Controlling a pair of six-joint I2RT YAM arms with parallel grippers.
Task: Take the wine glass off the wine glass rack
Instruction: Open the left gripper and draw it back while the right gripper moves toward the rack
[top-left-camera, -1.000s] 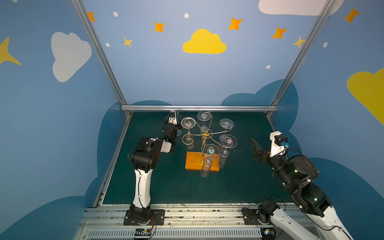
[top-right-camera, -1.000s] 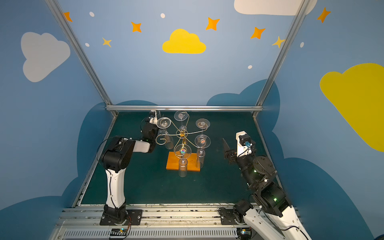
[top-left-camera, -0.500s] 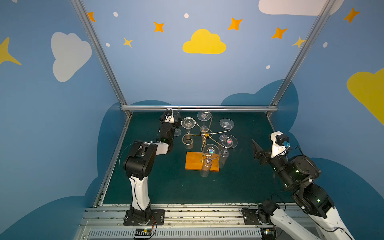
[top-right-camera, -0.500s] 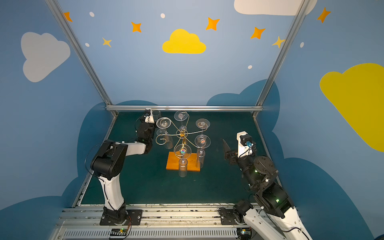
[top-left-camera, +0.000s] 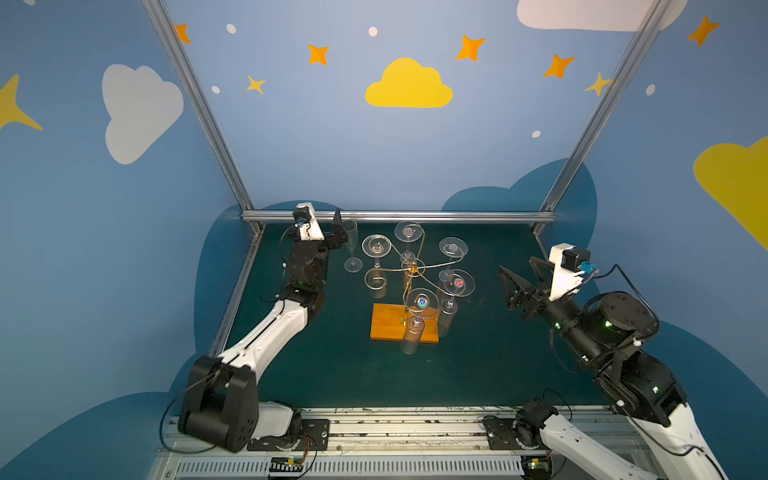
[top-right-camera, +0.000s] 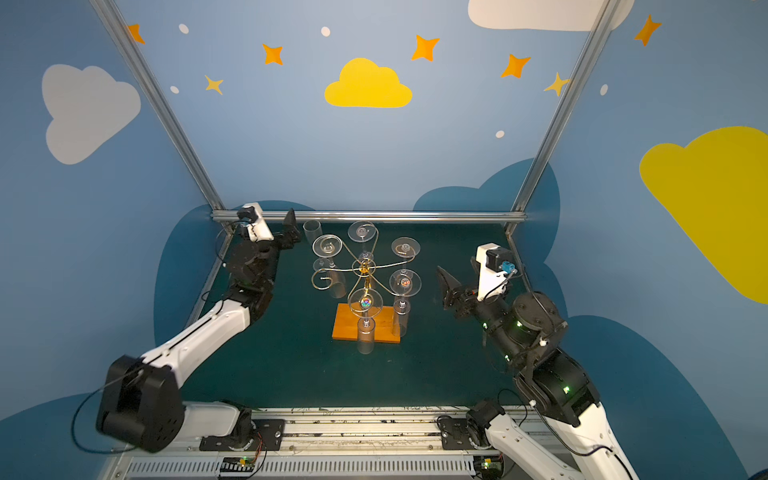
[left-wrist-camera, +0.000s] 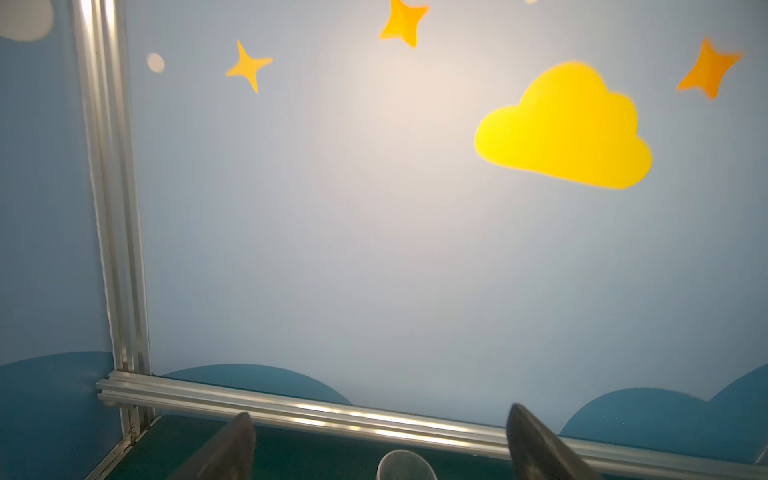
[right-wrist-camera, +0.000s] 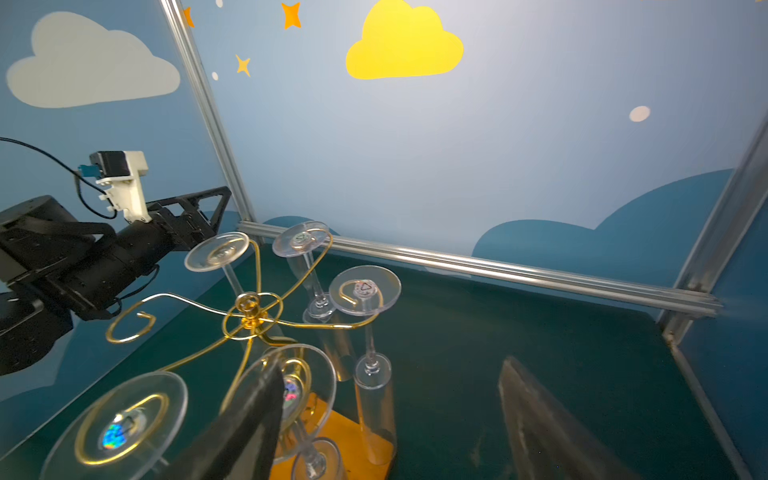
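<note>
Set-down seems done: the released left end effector (left-wrist-camera: 379, 413) flanks the clear stemmed wine glass (top-left-camera: 350, 245), upright far-left on the green surface (top-left-camera: 324, 374); next, withdraw without tipping.

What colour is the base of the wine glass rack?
Orange-brown wood; the base shows best in a top view.

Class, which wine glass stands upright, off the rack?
The glass by the left hand: foot on the mat. The other five hang upside down from the rack.
</note>
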